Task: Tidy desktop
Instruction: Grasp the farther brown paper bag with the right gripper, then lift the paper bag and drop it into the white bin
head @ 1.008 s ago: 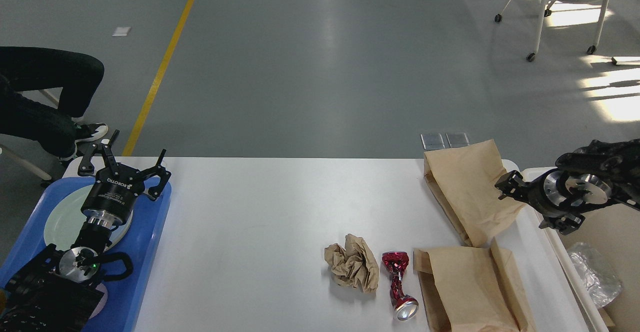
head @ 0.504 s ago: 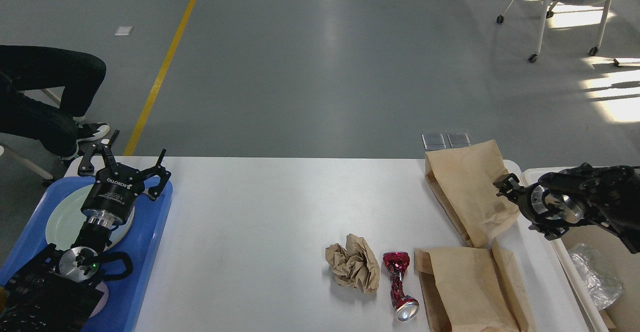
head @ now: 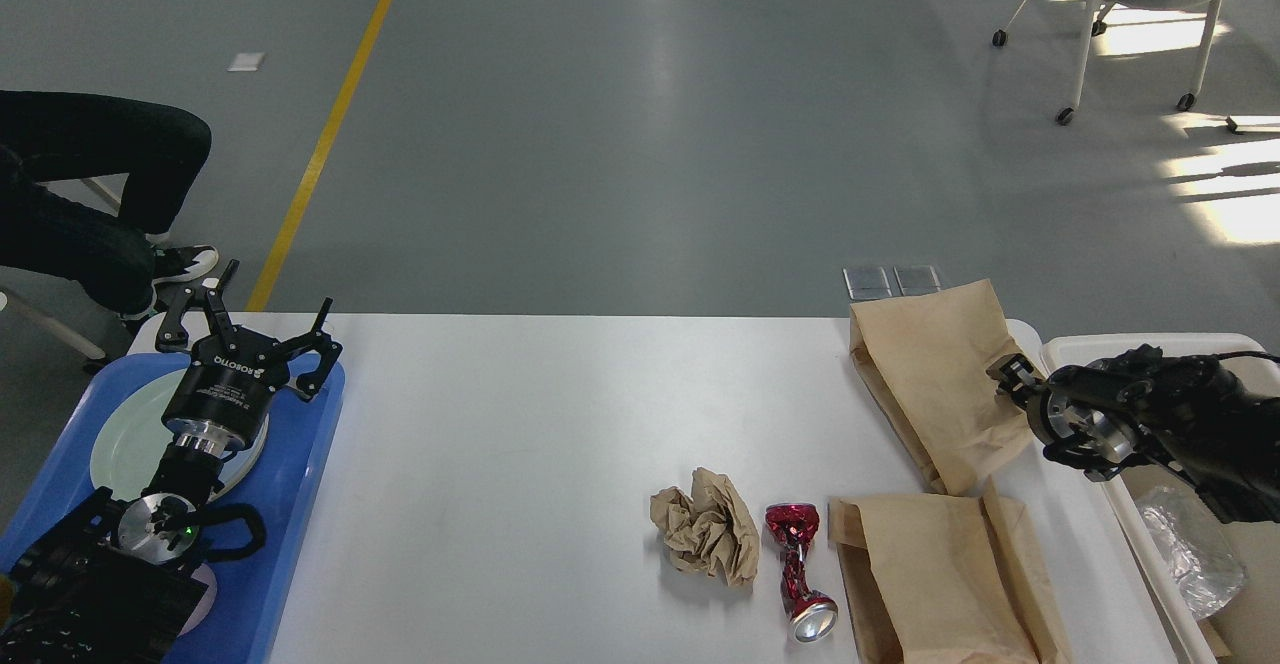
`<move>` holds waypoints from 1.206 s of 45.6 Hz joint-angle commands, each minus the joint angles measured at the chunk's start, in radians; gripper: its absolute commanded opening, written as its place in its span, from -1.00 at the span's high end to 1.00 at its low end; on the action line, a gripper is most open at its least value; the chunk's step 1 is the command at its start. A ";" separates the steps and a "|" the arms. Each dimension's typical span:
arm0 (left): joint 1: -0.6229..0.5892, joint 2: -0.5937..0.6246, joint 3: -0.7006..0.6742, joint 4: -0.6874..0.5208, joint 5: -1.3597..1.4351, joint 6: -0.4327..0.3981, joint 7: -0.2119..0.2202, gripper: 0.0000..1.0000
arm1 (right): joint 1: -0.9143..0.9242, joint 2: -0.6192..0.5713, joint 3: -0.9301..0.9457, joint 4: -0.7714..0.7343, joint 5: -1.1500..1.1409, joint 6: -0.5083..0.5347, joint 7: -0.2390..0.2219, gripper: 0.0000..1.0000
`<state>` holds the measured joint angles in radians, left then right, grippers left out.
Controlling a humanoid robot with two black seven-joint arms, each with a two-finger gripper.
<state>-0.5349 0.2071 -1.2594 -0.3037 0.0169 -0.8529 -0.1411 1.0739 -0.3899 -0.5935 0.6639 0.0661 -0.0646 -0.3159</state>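
Desktop (head: 520, 424); left pincer (head: 250, 319) reads "ROBOTIQ".

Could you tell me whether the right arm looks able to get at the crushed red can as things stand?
Probably yes: the right tool is closing on the far paper bag's edge, and the crushed red can lies uncovered on the desktop, between crumpled paper and the near bag.

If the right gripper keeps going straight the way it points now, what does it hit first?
The right gripper points left, toward the upper brown paper bag lying at the desktop right edge. It would likely meet that bag first; it already overlaps the bag's edge, though its height above is unclear.
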 commanded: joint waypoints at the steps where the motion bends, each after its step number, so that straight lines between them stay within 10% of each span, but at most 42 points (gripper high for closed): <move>1: 0.000 0.000 0.000 0.000 0.000 0.000 0.000 -0.94 | -0.006 0.014 0.006 0.006 0.003 0.009 0.000 0.70; 9: 0.001 0.000 0.000 0.000 0.000 0.000 0.000 -0.94 | -0.017 0.022 0.098 0.006 0.004 -0.001 0.000 1.00; 27: 0.000 0.000 0.000 0.000 0.000 0.000 0.000 -0.94 | 0.035 0.005 0.129 0.054 0.004 0.000 -0.002 1.00; 39: 0.000 0.000 0.000 0.000 0.000 0.000 0.000 -0.94 | 0.297 -0.211 0.109 0.325 0.003 0.025 -0.012 1.00; 55: 0.001 0.000 0.000 0.000 0.000 0.000 0.000 -0.94 | 0.685 -0.401 0.009 0.444 0.007 0.377 -0.017 1.00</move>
<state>-0.5349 0.2071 -1.2594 -0.3037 0.0169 -0.8529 -0.1411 1.6522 -0.7352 -0.5475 1.0856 0.0713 0.2161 -0.3319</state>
